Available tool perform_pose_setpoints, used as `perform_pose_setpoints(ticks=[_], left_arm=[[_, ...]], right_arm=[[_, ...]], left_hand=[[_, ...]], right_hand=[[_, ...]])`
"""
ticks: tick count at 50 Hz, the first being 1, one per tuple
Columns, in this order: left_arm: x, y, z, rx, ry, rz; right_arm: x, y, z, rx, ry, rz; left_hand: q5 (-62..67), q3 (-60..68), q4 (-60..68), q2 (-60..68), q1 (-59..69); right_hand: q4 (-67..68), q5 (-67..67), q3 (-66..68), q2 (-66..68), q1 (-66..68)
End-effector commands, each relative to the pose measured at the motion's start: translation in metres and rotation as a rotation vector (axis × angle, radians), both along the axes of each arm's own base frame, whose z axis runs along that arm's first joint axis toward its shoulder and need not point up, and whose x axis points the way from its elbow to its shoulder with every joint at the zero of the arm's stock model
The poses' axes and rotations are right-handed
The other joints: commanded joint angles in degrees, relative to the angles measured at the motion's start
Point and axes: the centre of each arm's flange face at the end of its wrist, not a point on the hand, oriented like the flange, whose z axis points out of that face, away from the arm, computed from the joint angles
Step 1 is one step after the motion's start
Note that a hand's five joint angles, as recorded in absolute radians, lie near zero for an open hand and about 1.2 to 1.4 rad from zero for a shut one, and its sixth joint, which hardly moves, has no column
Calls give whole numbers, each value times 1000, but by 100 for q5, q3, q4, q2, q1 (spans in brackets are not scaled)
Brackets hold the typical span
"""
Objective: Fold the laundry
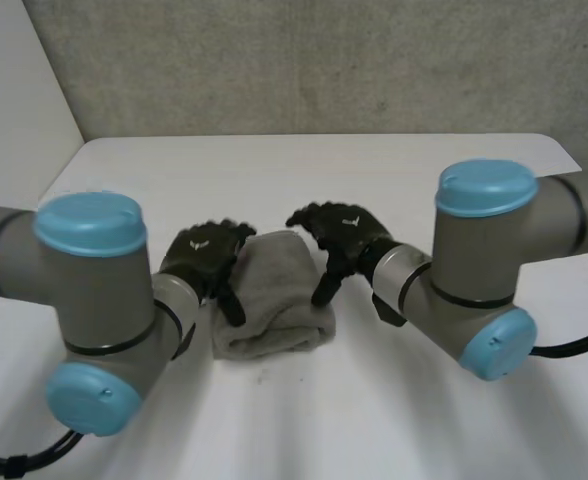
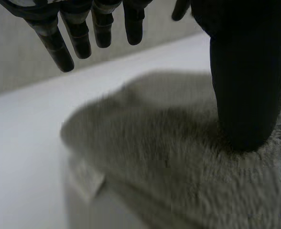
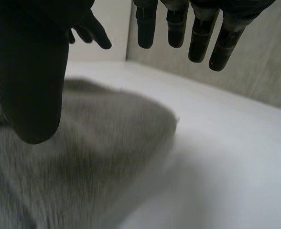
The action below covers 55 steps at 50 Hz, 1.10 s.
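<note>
A grey folded towel [image 1: 274, 295] lies on the white table [image 1: 374, 180] between my two hands. My left hand [image 1: 206, 258] is at the towel's left edge, open, with its thumb [image 2: 245, 95] resting on the cloth [image 2: 178, 157] and its fingers [image 2: 78, 33] straight above the far end. My right hand [image 1: 346, 238] is at the towel's right edge, open too; its thumb [image 3: 30, 86] hangs over the cloth [image 3: 97, 157], and its fingers [image 3: 198, 33] are spread above the table beyond. A small white label [image 2: 85, 179] shows at the towel's edge.
A grey wall [image 1: 324, 60] stands behind the table's far edge. Bare white table [image 1: 304, 430] lies in front of the towel and to both sides.
</note>
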Motion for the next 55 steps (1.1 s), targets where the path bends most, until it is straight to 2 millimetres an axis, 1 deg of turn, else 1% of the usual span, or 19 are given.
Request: perform_pose_setpoints(ticks=[1, 6, 9, 12, 14, 15, 17, 19, 20, 22, 23, 24, 25, 28, 32, 36, 42, 46, 55], left_arm=[[11, -3, -32, 54, -97, 97], [14, 2, -41, 68, -138, 84], [14, 0, -36, 30, -146, 75], [12, 0, -18, -28, -138, 64], [11, -1, 10, -104, -106, 60], [11, -1, 10, -104, -105, 60], [10, 0, 27, -147, -83, 57], [7, 0, 66, -243, -17, 58], [7, 0, 66, -244, -17, 58], [9, -2, 111, -348, 54, 77], [9, -2, 111, -348, 54, 77], [12, -3, 131, -391, 85, 90], [12, -3, 132, -391, 86, 90], [30, 4, 183, -446, 127, 134], [51, 4, 203, -441, 136, 188], [65, 3, 205, -382, 153, 212], [63, 6, 194, -323, 166, 171], [62, 6, 184, -289, 164, 152], [66, 3, 181, -280, 157, 166]], right_arm=[[9, 1, -33, -37, 159, 68], [14, 4, -43, -81, 224, 92], [16, 3, -39, -112, 235, 90], [17, 2, -23, -146, 210, 80], [16, 2, 10, -209, 169, 64], [16, 2, 10, -210, 168, 64], [13, 2, 29, -245, 149, 40], [1, -1, 72, -331, 110, -51], [1, -1, 72, -331, 110, -51], [-20, -3, 120, -424, 71, -188], [-20, -3, 120, -424, 71, -189], [-36, -7, 143, -465, 51, -270], [-36, -7, 143, -465, 51, -270], [-79, -13, 191, -549, 15, -463], [-93, -10, 197, -548, 24, -506], [-99, 0, 182, -468, 89, -492], [-102, 5, 168, -397, 124, -483], [-112, -2, 158, -360, 137, -513], [-116, -5, 155, -349, 136, -521]], left_hand=[[-162, 28, 45, 50, 29], [-162, 28, 45, 50, 29], [-162, 28, 45, 50, 29], [-162, 28, 45, 50, 29], [-162, 28, 45, 50, 29], [-162, 28, 45, 50, 29], [-162, 28, 45, 50, 29], [-162, 28, 45, 50, 29], [-162, 28, 45, 50, 29], [-162, 28, 45, 50, 29], [-162, 28, 45, 50, 29], [-162, 28, 45, 50, 29], [-162, 28, 45, 50, 29], [-162, 28, 45, 50, 29], [-162, 28, 45, 50, 29], [-162, 28, 45, 50, 29], [-162, 28, 45, 50, 29], [-162, 28, 45, 50, 29], [-162, 28, 45, 50, 29]], right_hand=[[-301, -301, -186, -244, -162], [-301, -301, -186, -244, -162], [-301, -301, -186, -244, -162], [-301, -301, -186, -244, -162], [-301, -301, -186, -244, -162], [-301, -301, -186, -244, -162], [-301, -301, -186, -244, -162], [-301, -301, -186, -244, -162], [-301, -301, -186, -244, -162], [-301, -301, -186, -244, -162], [-301, -301, -186, -244, -162], [-301, -301, -186, -244, -162], [-301, -301, -186, -244, -162], [-301, -301, -186, -244, -162], [-301, -301, -186, -244, -162], [-301, -301, -186, -244, -162], [-301, -301, -186, -244, -162], [-301, -301, -186, -244, -162], [-301, -301, -186, -244, -162]])
